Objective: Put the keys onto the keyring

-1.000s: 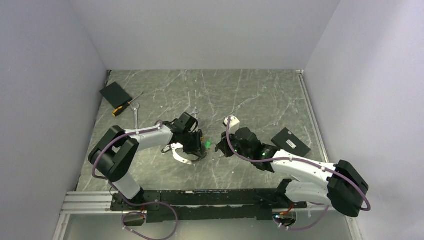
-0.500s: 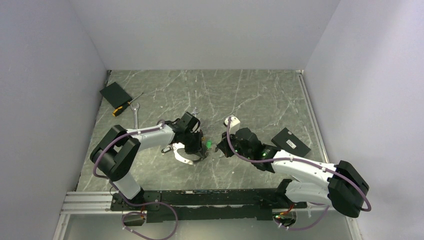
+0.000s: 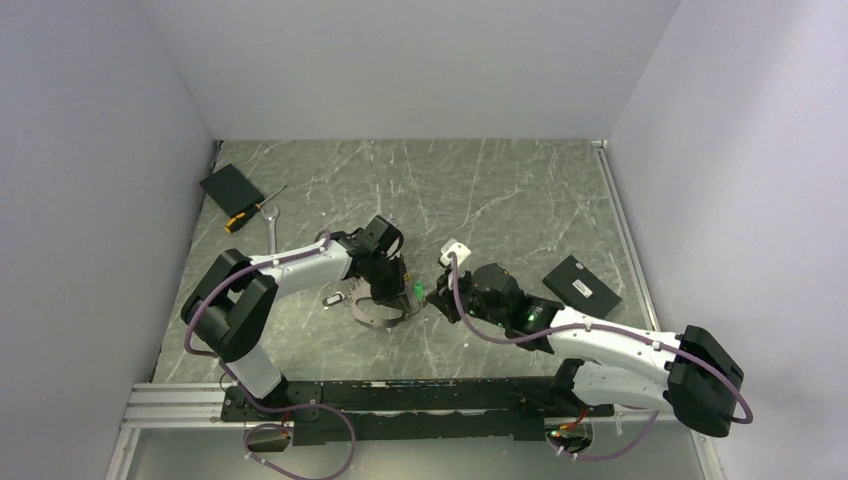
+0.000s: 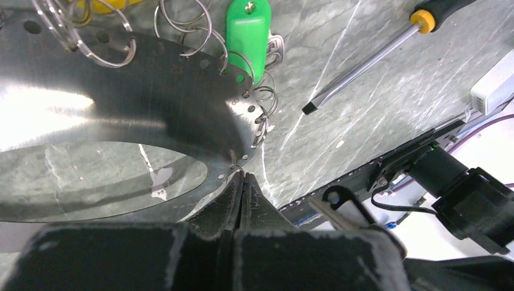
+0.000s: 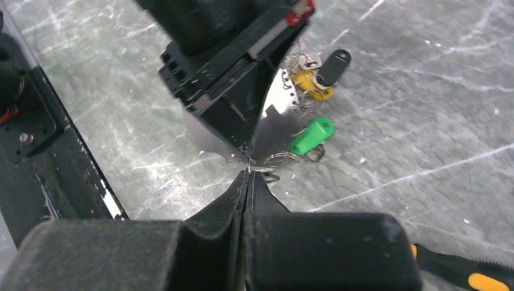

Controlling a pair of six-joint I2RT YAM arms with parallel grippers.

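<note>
The keyring is a big shiny silver hoop near the middle of the table, between the two arms. Small wire rings hang from holes along its edge. A green key, a yellow key and a black key hang close together there.

The left gripper is closed tight on a small wire ring at the hoop's rim. The right gripper has its fingers pressed together, with the tips right at a little wire ring. Whether it pinches that ring is hard to tell.

A screwdriver lies on the table nearby.
</note>
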